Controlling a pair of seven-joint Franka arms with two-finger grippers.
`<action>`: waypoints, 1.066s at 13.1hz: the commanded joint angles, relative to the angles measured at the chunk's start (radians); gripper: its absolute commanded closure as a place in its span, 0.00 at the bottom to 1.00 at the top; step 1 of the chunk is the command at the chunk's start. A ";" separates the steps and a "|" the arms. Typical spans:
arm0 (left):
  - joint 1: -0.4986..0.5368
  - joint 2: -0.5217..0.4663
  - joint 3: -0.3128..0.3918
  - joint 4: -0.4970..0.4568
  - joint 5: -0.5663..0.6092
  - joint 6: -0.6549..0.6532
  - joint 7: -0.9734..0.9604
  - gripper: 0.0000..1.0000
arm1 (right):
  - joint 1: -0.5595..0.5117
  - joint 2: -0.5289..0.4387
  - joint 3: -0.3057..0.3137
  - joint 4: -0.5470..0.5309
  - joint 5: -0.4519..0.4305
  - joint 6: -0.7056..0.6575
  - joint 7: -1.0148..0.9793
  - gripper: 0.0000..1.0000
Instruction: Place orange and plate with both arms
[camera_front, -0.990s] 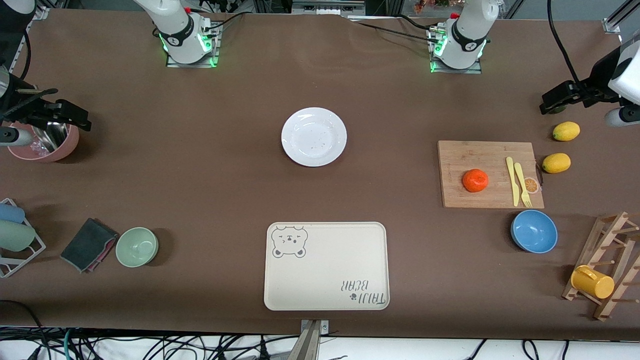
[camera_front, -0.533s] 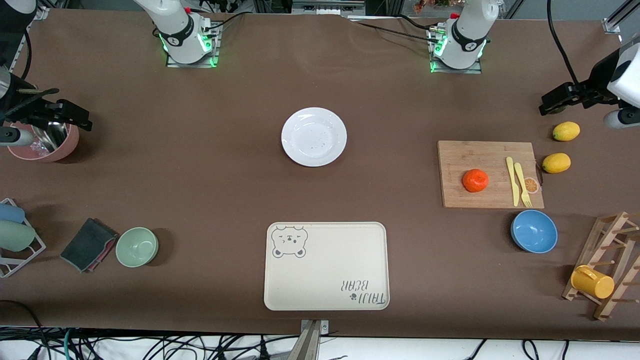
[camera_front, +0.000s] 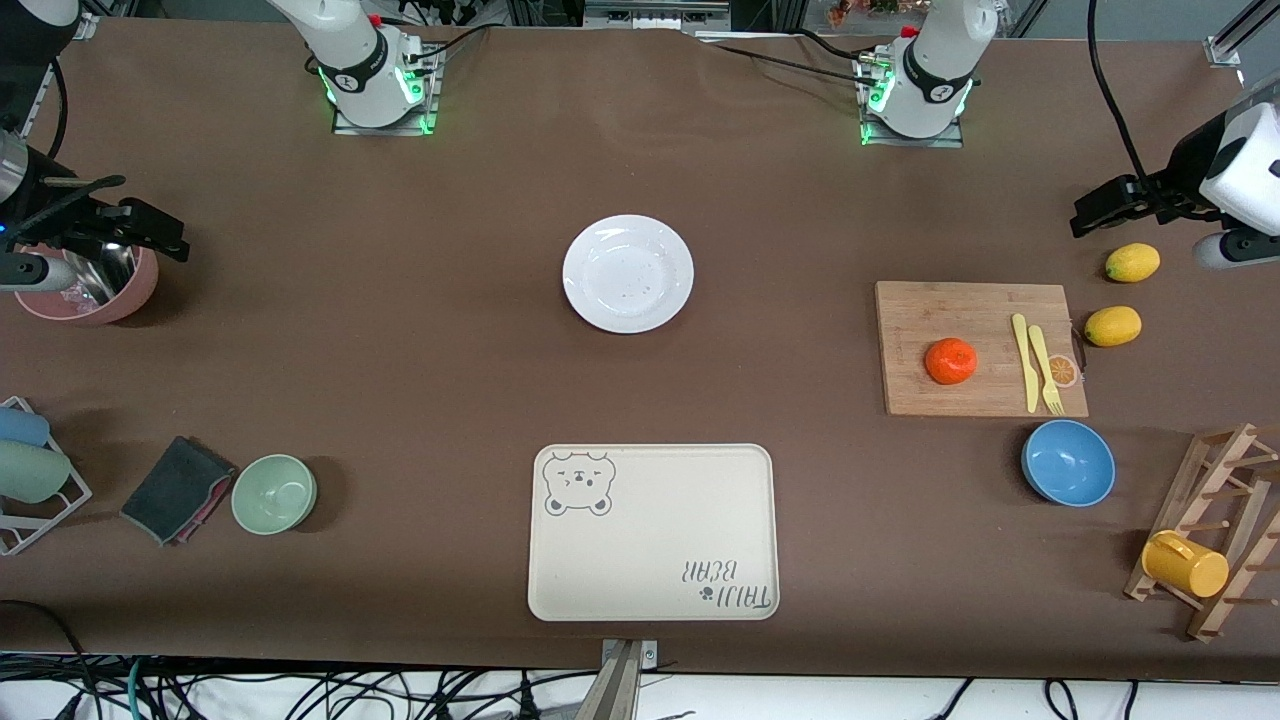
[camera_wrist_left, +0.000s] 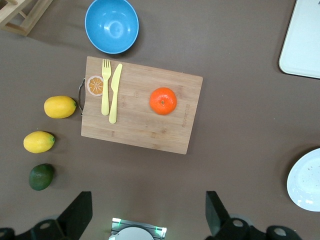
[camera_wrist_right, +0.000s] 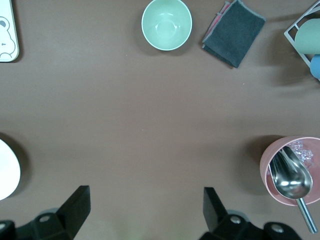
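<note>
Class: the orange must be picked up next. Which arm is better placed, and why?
Left. The left gripper, jaws open, hangs at the table end where the orange sits on the cutting board; the right gripper hangs over the pink bowl.

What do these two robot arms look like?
Both are glossy white with black joint bands, on bases lit with green lights, a red spot near each. Black cables trail from them. The left tool and right tool are black, each with two flat fingers.
</note>
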 joint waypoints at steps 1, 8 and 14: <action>0.001 0.002 -0.001 0.007 -0.008 -0.015 0.018 0.00 | -0.002 -0.011 0.001 -0.005 0.013 -0.005 -0.008 0.00; 0.004 0.003 -0.001 -0.060 0.038 0.031 0.018 0.00 | -0.001 -0.010 0.003 -0.004 0.013 0.000 -0.008 0.00; 0.006 -0.005 -0.001 -0.336 0.032 0.285 0.017 0.00 | -0.001 -0.011 0.003 -0.004 0.013 -0.004 -0.008 0.00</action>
